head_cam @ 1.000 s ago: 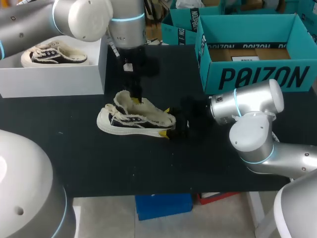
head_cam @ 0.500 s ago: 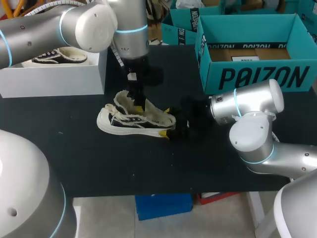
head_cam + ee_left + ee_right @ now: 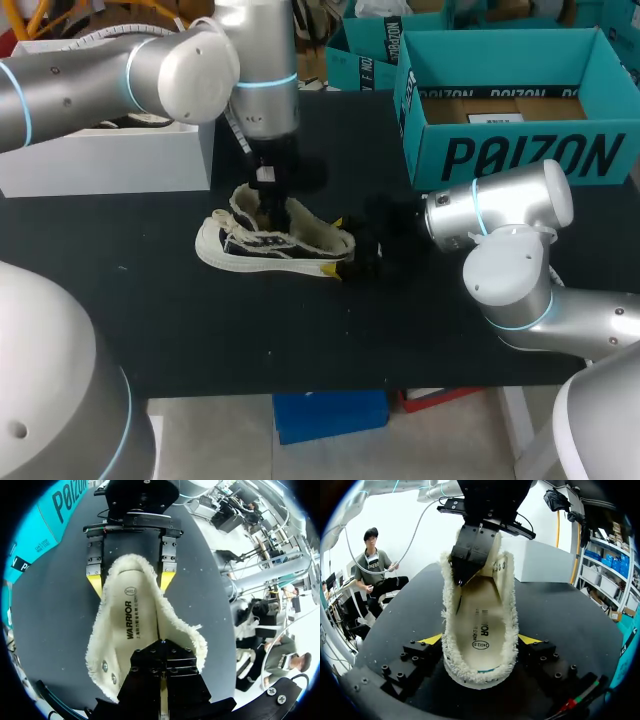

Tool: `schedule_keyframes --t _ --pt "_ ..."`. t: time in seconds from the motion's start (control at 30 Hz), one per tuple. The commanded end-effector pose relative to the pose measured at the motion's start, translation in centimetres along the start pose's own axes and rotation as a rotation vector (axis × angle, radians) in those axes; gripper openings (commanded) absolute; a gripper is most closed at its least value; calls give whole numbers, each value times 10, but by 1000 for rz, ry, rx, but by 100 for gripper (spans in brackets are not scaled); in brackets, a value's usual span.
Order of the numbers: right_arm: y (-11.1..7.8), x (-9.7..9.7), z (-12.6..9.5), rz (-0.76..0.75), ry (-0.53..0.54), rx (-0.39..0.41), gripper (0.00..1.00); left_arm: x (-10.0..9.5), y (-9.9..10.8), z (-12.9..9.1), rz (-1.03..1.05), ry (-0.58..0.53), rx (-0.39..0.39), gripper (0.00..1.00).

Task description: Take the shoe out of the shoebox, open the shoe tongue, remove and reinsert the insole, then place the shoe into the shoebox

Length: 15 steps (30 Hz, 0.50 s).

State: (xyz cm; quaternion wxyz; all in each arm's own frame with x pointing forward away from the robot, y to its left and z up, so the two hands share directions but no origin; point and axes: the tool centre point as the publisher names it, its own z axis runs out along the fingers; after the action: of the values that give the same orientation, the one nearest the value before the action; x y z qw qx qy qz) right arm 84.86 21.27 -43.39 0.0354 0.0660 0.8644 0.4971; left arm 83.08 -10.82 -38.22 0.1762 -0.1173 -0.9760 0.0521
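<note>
The shoe (image 3: 270,245) sits upright on the black table (image 3: 420,330), its heel clamped from both sides by the yellow tips of the right gripper (image 3: 480,640). Its fleecy insole (image 3: 479,625) lies inside, just ahead of that gripper. The left gripper (image 3: 161,652) dips into the shoe's opening with its fingers pressed together; I cannot tell whether they pinch anything. The white shoebox (image 3: 110,160) stands well apart from both grippers.

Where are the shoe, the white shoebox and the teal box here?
shoe (image 3: 245,248), head view, on its near side.
white shoebox (image 3: 110,160), head view, on its front wall.
teal box (image 3: 520,155), head view, on its printed front wall.
</note>
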Motion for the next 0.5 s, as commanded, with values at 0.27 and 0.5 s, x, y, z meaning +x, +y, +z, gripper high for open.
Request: schedule_keyframes --t 0.27,0.5 --pt "-2 0 2 1 -2 1 0 -2 1 20 -18 11 -7 0" --pt "-2 0 2 1 -2 1 0 -4 3 28 -40 12 -13 0"
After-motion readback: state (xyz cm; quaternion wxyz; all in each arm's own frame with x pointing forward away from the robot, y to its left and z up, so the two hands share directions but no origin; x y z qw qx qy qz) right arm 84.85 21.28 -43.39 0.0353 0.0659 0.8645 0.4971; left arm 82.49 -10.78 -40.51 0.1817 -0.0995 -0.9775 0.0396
